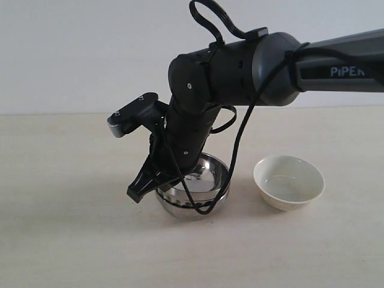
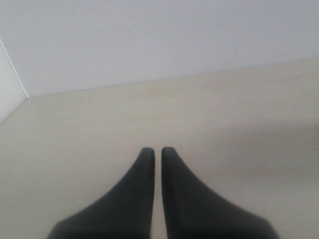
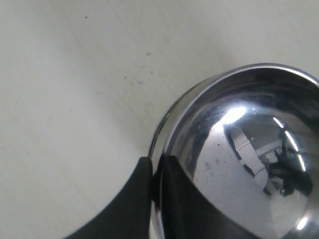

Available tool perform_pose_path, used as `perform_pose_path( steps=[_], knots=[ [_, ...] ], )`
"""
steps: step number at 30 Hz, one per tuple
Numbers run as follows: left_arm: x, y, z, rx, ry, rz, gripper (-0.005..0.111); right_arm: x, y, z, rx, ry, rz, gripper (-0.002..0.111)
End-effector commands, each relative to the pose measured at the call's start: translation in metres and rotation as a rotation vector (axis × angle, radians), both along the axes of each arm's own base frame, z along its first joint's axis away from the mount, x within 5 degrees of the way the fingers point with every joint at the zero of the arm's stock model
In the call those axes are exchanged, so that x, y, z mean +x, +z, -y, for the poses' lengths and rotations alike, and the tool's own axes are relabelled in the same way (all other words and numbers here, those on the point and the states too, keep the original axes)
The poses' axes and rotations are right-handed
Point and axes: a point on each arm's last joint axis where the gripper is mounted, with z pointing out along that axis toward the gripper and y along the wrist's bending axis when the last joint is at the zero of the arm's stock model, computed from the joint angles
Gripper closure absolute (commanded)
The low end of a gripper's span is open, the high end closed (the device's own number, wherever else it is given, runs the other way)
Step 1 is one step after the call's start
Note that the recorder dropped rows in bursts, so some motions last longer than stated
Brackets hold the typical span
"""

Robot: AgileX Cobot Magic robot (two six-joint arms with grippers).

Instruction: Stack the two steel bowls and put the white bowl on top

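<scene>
Clamping pincer: right pincer (image 3: 155,162), closed tight on the rim of the steel bowls (image 1: 207,174), one finger inside and one outside.
Steel bowls: nested, mid-counter (image 1: 72,240).
White bowl (image 1: 282,201): upright, near them toward the counter's right edge, not touching.
Left pincer (image 2: 158,152): fingers nearly touching, holding nothing, above bare counter.
</scene>
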Motion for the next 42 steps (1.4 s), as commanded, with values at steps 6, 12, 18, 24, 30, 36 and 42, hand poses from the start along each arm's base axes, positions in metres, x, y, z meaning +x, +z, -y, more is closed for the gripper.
perform_pose_path(
  steps=[6,12,18,24,30,36,42],
  knots=[
    [0.000,0.000,0.000,-0.016,0.003,0.009,0.103,0.001,-0.005,-0.001,-0.010,0.001,-0.010,0.108],
    [0.000,0.000,0.000,-0.016,0.003,0.009,0.103,0.004,-0.028,-0.004,-0.042,0.002,-0.044,0.108],
    [0.000,0.000,0.000,-0.016,0.003,0.009,0.103,0.003,-0.017,-0.004,-0.023,0.000,-0.024,0.108],
    [0.000,0.000,0.000,-0.016,0.003,0.009,0.103,0.001,-0.005,-0.001,-0.009,-0.004,-0.008,0.108],
    [0.000,0.000,0.000,-0.016,0.003,0.009,0.103,0.000,-0.004,0.000,-0.014,-0.007,-0.016,0.085],
    [0.000,0.000,0.000,-0.016,0.003,0.009,0.103,0.000,-0.004,0.000,-0.007,-0.026,-0.024,0.064],
    [0.000,0.000,0.000,-0.016,0.003,0.009,0.103,0.001,-0.004,-0.002,0.011,-0.039,-0.015,0.064]
  ],
)
